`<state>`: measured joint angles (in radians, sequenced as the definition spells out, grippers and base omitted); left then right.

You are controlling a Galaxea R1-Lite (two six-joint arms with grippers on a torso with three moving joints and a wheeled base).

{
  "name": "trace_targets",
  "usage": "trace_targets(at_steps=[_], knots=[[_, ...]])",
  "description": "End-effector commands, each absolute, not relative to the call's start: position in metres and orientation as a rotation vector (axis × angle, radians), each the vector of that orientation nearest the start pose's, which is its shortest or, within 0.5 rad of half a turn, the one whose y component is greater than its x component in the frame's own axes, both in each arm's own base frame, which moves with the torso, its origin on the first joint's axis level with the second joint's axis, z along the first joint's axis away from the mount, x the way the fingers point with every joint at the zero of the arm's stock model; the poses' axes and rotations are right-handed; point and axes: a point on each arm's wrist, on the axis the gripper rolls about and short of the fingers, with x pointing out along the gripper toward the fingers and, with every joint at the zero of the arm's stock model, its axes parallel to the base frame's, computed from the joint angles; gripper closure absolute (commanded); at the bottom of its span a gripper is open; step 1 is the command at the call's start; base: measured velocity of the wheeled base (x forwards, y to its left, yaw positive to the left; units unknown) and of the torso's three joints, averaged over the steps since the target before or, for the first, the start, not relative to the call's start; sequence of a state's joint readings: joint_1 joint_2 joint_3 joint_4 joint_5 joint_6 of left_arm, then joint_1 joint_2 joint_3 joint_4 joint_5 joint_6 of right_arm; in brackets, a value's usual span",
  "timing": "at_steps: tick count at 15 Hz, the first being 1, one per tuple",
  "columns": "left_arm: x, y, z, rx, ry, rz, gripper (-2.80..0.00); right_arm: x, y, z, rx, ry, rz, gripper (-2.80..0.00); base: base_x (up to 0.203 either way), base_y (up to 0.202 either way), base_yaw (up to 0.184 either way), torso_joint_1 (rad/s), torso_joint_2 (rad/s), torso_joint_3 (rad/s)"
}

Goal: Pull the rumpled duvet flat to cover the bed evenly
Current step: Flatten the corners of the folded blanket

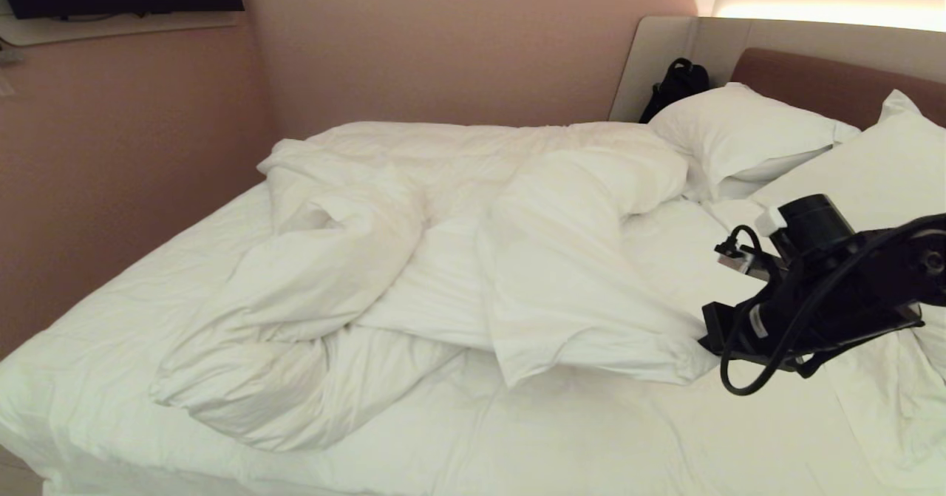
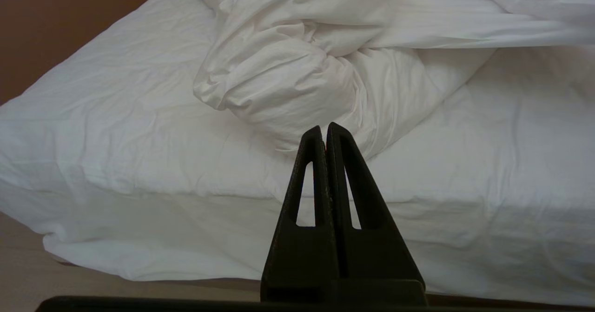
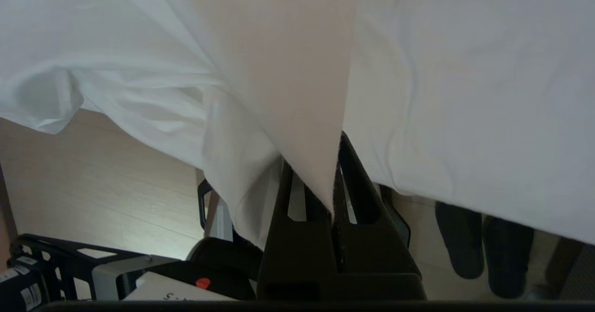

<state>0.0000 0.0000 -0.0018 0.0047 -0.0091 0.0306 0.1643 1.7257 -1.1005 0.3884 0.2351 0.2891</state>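
Duvet [image 1: 458, 259] bunched mid-bed [image 1: 111, 318]. Right end effector [image 3: 332, 195] clamped on duvet edge, near right. Left end effector [image 2: 325, 133] together, empty.

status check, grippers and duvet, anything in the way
Right gripper jaws shut on duvet edge. Left gripper jaws shut, empty, short of bed. Duvet bunched mid-bed. Nothing blocking.

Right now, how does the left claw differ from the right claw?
The left claw is shut on nothing, while the right claw is shut on a fold of the white duvet. The left claw hangs off the side of the bed, apart from the bedding; the right claw is draped in duvet cloth, with floor and dark slippers beyond it. Both are black, tapered and closed.
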Motion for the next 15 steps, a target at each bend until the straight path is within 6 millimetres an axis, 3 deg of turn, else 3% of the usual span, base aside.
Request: trace_targets(at_steps=[1,7,11,15], knots=[[-0.023,0.000,0.075,0.031,0.003,-0.009,0.00,0.267,0.044,0.171,0.288,1.059,0.211,0.00,0.000,0.000,0.000,0.000,0.00,0.000],[-0.023,0.000,0.075,0.031,0.003,-0.009,0.00,0.224,0.004,0.149,0.282,1.024,0.187,0.00,0.000,0.000,0.000,0.000,0.00,0.000],[-0.023,0.000,0.075,0.031,0.003,-0.009,0.00,0.195,-0.029,0.153,0.308,0.954,0.159,0.00,0.000,0.000,0.000,0.000,0.00,0.000],[-0.023,0.000,0.075,0.031,0.003,-0.009,0.00,0.180,-0.066,0.150,0.368,0.907,0.099,0.00,0.000,0.000,0.000,0.000,0.00,0.000]])
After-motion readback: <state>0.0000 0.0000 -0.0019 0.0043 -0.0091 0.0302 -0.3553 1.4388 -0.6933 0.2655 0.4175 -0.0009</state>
